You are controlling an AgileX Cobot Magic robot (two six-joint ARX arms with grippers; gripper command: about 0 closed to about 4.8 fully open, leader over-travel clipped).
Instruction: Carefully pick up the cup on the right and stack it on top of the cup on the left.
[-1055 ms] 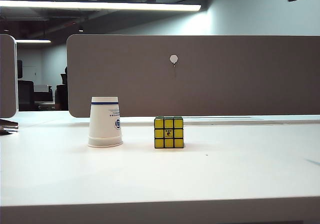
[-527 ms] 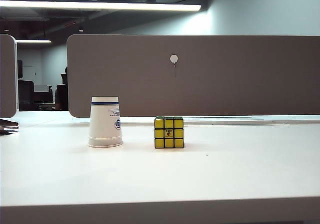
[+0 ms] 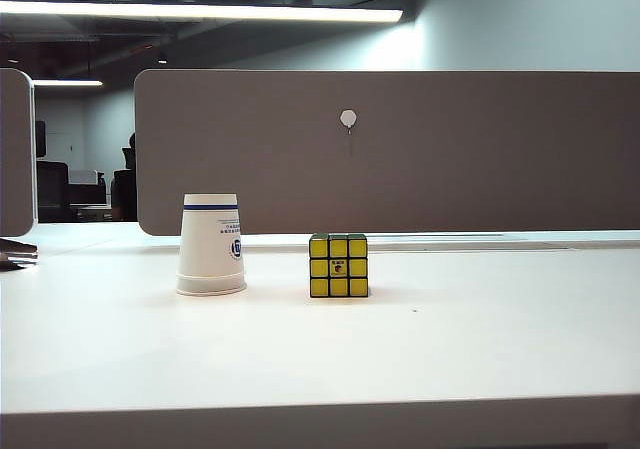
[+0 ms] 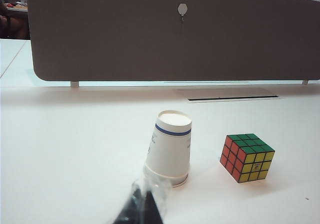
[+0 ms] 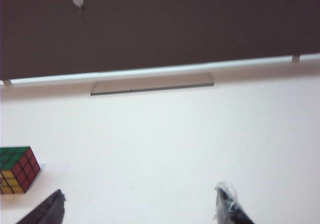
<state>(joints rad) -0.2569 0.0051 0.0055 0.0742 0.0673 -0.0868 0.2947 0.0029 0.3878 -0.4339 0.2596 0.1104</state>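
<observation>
- 1 cup point(image 3: 211, 244) sat upside down on the table point(image 3: 450, 339), left of centre, looking like the stack already done.
- A cube point(image 3: 338, 266) stood just right of it, not touching.
- Left gripper point(image 4: 142, 206) hung near the cup, fingers together, holding nothing.
- Right gripper point(image 5: 140, 206) was over bare table right of the cube, fingers wide apart, empty.

Left claw point(image 4: 142, 206): dark, narrow tips close together, wrapped in clear, crinkled plastic film catching light. Right claw point(image 5: 140, 206): two black fingers point(image 5: 47, 210) set wide apart; one plain matte, wedge-shaped, other carrying wrinkled transparent film with pale glints. No arm visible in exterior view.
</observation>
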